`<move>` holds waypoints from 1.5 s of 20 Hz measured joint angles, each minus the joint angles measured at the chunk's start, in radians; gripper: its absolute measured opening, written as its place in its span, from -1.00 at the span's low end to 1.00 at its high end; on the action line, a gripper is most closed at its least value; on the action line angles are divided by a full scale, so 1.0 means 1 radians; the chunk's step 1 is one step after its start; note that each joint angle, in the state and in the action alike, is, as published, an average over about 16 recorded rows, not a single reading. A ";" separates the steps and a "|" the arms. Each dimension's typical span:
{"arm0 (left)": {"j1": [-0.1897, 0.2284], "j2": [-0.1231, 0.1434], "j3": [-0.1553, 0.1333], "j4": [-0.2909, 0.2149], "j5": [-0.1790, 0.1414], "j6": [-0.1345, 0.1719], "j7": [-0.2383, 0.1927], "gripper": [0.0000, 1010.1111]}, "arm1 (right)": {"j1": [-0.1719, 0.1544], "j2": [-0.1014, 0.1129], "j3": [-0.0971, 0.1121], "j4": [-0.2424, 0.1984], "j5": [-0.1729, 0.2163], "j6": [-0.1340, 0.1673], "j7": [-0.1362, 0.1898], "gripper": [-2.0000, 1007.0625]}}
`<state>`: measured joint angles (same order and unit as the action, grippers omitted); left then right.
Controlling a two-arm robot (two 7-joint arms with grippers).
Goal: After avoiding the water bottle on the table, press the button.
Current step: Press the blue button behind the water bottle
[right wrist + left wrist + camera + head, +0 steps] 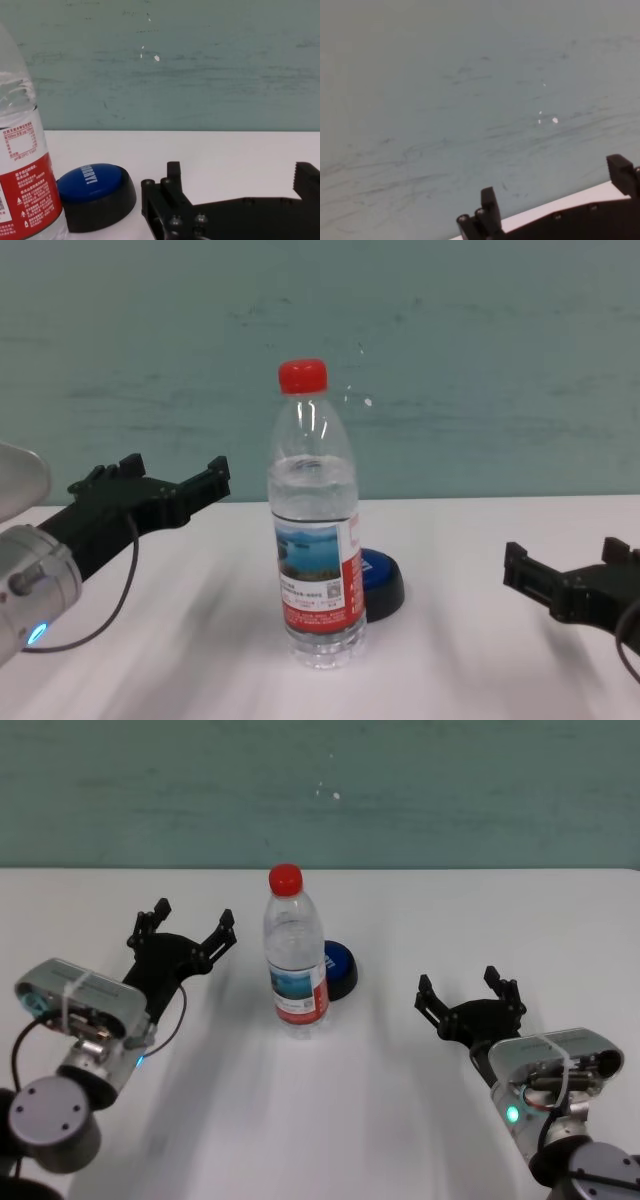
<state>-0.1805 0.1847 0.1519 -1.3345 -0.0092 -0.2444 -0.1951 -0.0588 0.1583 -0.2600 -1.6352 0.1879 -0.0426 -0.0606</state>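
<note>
In the head view, the bottle [296,955] is standing upright at mid-table [330,1120], and the button [339,969] is sitting just behind it and slightly to the robot's right, partly hidden. That placement is making the bottle a screen: a straight reach from the front would likely knock it over. The left gripper [185,923] is hanging to the left of the bottle with its fingers spread and nothing between them. The right gripper [470,990] is hovering on the right, nearer the robot, also spread and empty. Bare table is lying between it and the button, so the right side seems to be offering the cleaner path.

In the left wrist view, the left gripper [560,192] is facing the wall [470,100], with only a strip of the table's far edge showing; neither bottle nor button is appearing.

In the right wrist view, the right gripper [235,182] is pointing past the button [96,195], which is sitting beside the bottle [22,170]; whether they touch is unclear. White tabletop is lying open up to the far edge.

In the chest view, the bottle [315,530] is covering the button's [382,582] left part. The left gripper [165,480] is riding above the table, while the right gripper [570,565] is staying low, well apart from the bottle.
</note>
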 joint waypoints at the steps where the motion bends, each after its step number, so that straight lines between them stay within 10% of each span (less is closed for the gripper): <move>1: -0.005 -0.001 0.001 0.007 0.002 -0.003 0.000 1.00 | 0.000 0.000 0.000 0.000 0.000 0.000 0.000 0.99; 30: -0.067 -0.014 0.024 0.087 0.018 -0.042 -0.015 1.00 | 0.000 0.000 0.000 0.000 0.000 0.000 0.000 0.99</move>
<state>-0.2470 0.1707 0.1764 -1.2474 0.0088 -0.2861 -0.2104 -0.0588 0.1583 -0.2600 -1.6352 0.1879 -0.0426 -0.0605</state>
